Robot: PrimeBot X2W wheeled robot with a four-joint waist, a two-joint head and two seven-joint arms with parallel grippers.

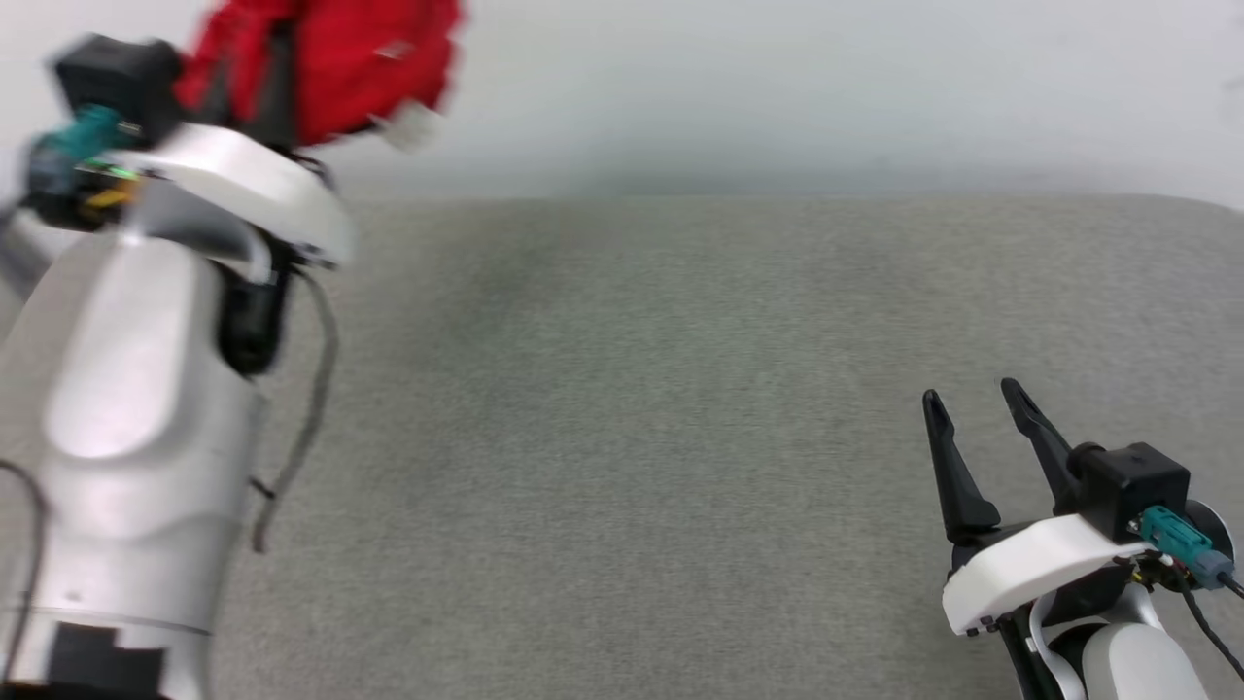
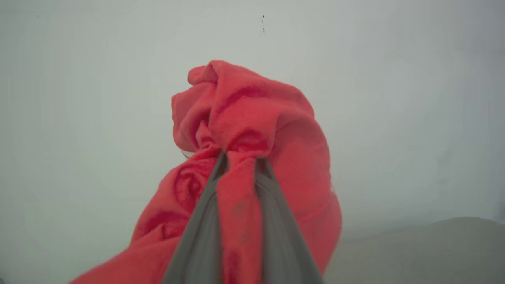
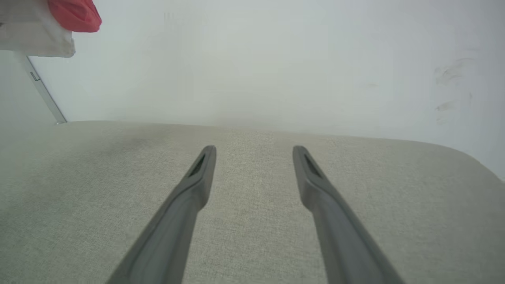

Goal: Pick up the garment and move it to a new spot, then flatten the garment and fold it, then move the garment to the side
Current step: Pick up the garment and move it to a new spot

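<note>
The garment (image 1: 330,68) is a scrunched-up wad of red jersey, hanging in the air clear of the worktop (image 1: 680,437), up over its far left corner. It's pretty blurry from the head cam. One fold is pinched between the left gripper (image 2: 242,158) fingers; the rest bunches past the tips and droops down both sides. A bit of white cloth pokes out at its lower edge.

Right pincer (image 3: 254,152) has its fingers spread wide over the grey fabric table (image 3: 79,177). The garment (image 3: 77,15) pokes in red at the top-left corner, well apart.
</note>
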